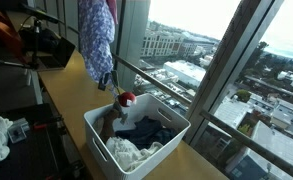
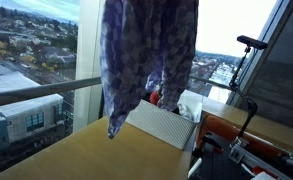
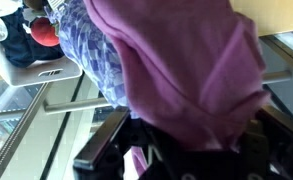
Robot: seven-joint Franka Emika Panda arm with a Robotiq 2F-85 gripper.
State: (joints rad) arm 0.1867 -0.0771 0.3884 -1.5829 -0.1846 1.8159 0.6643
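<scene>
Purple patterned garment (image 3: 186,70) with a pink side fills my wrist view, bunched at the jaws, which are pinching it with their tips buried in fabric. In both exterior views it hangs full length, lower end close to the wooden bench (image 2: 86,155), contact unclear. Just beside it is a white basket (image 1: 98,150) of clothes with a red item (image 1: 127,98) on top; window rail (image 2: 46,90) behind.
</scene>
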